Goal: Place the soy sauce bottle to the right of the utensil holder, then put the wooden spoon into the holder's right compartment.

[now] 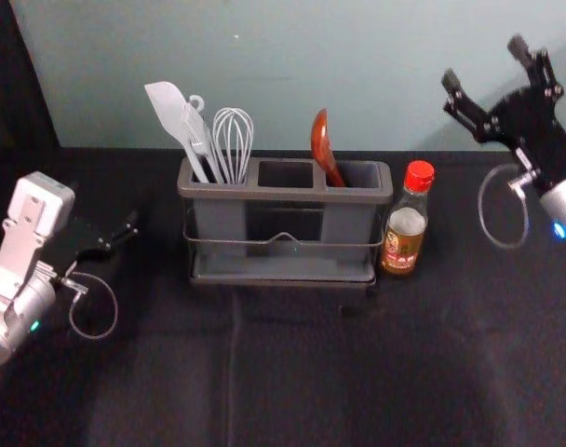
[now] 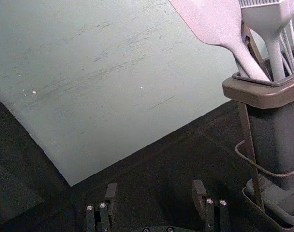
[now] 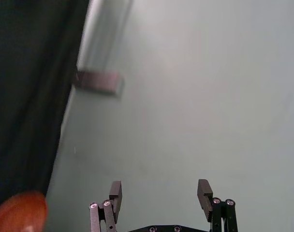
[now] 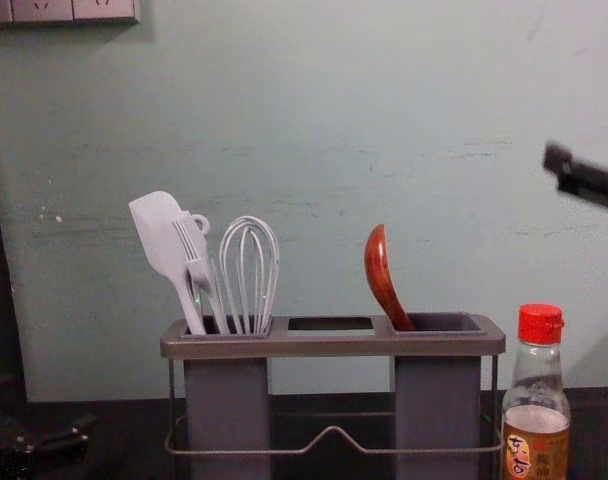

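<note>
Head view shows right gripper (image 1: 484, 63) high and open; chest view, sockets (image 4: 44, 10).

Dim, soft light casts what seem faint shadows on the wall (image 4: 314, 130).

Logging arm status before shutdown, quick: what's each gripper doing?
Left gripper: open, holding nothing, left of the holder.
Right gripper: open, holding nothing, raised beyond the soy sauce bottle.

Characters are printed on the label (image 4: 540, 456) of the bottle (image 4: 533, 385), but none can be clearly read
</note>
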`<move>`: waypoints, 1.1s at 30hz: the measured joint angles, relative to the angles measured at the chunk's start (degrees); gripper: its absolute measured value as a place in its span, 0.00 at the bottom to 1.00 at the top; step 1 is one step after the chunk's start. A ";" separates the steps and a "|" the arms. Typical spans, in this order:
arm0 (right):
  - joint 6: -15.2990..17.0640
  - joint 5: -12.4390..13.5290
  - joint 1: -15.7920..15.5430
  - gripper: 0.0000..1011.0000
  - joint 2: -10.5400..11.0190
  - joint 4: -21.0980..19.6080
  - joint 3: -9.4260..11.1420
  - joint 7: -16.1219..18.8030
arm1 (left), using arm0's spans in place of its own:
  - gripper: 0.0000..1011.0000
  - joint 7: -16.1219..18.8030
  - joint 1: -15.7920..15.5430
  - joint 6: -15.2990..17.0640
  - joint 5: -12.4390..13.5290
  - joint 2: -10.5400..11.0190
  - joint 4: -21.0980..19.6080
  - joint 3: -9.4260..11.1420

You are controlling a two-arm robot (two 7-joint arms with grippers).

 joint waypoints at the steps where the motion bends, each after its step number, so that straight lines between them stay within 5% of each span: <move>1: 1.01 0.19 -0.20 0.99 0.20 0.31 0.05 -0.13 | 0.99 0.00 0.00 0.00 0.00 0.00 0.00 0.00; 20: 19.38 2.00 -1.54 0.99 2.48 7.99 -2.28 -2.42 | 0.99 0.00 0.00 0.00 0.00 0.00 0.00 0.00; 33: 18.32 1.62 -0.70 0.99 1.97 10.42 -3.39 -3.51 | 0.99 0.00 0.00 0.00 0.00 0.00 0.00 0.00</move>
